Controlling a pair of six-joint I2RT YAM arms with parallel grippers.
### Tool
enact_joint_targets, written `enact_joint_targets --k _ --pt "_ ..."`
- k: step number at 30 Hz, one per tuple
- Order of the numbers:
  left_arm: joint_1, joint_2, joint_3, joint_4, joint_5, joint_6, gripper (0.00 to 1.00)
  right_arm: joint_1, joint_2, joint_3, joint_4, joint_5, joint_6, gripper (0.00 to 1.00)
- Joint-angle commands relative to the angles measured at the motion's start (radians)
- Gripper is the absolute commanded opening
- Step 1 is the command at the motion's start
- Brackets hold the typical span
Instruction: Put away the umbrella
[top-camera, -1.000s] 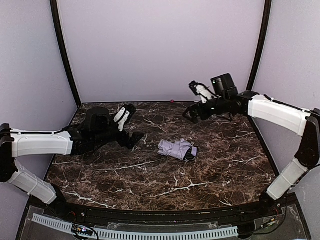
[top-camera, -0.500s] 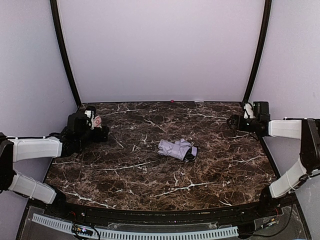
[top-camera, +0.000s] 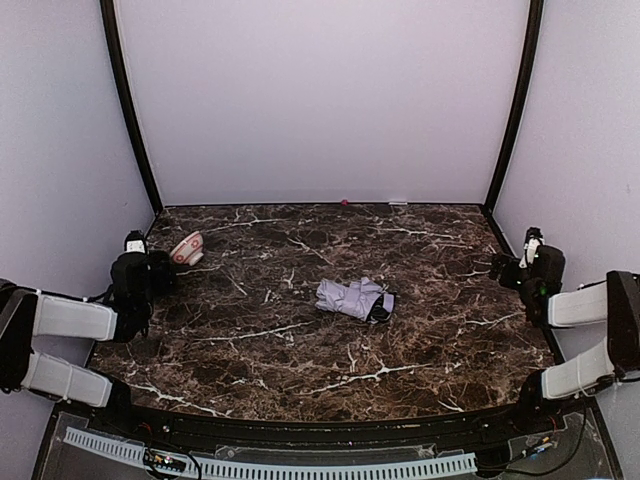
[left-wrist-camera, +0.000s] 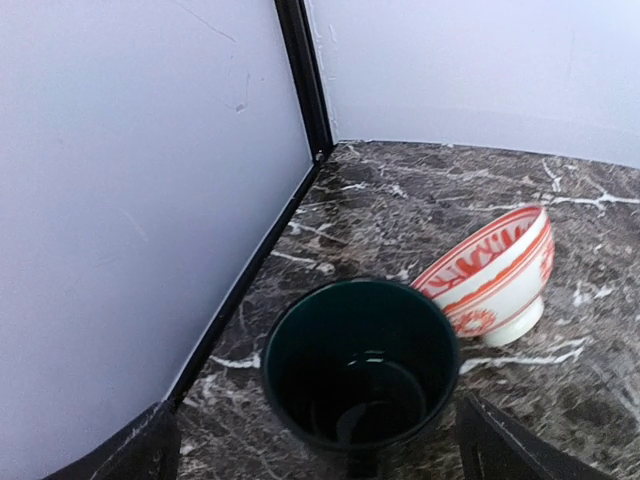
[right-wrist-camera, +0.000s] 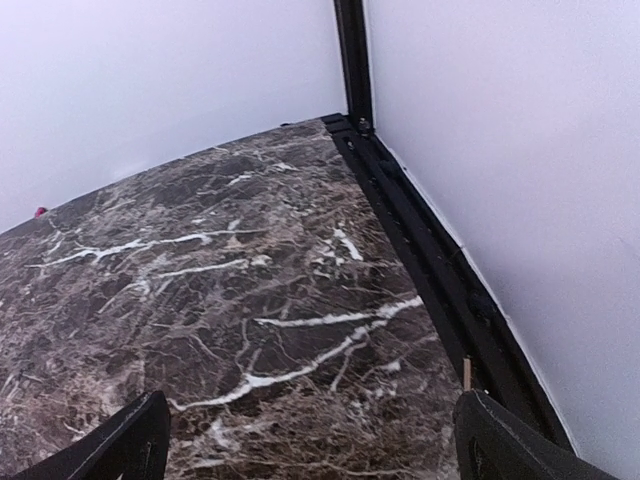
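**Both pincers wide open and empty, the umbrella alone in the middle of the bench**

The first danger is on the left side. In the left wrist view, a dark green cup stands just in front of the left pincer. A red-patterned bowl lies tilted beside the cup, a little farther away. If this arm goes forward without lifting, it would probably push the cup against the bowl.

The second danger is the umbrella itself, which is a soft, loosely folded bundle. A grip on the fabric only could slip or let it unfold.

The left pincer is spread wide and grasps nothing. Whether its fingers touch the cup cannot be told. The right pincer is spread wide too, with only bare bench between its fingers.

The umbrella lies at the centre of the overhead frame, well apart from both pincers.
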Motion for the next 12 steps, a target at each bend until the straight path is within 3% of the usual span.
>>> enact_joint_targets --k 1,8,12 --pt "0.039 0.039 -0.138 0.387 -0.036 0.135 0.99 -0.003 0.008 -0.061 0.238 0.153 0.023 1.00" --pt "0.061 0.138 -0.168 0.613 0.063 0.209 0.99 -0.004 0.057 -0.060 0.296 0.190 0.028 1.00" --pt "0.063 0.153 -0.170 0.642 0.104 0.223 0.99 -0.004 0.073 -0.066 0.347 0.188 0.029 1.00"
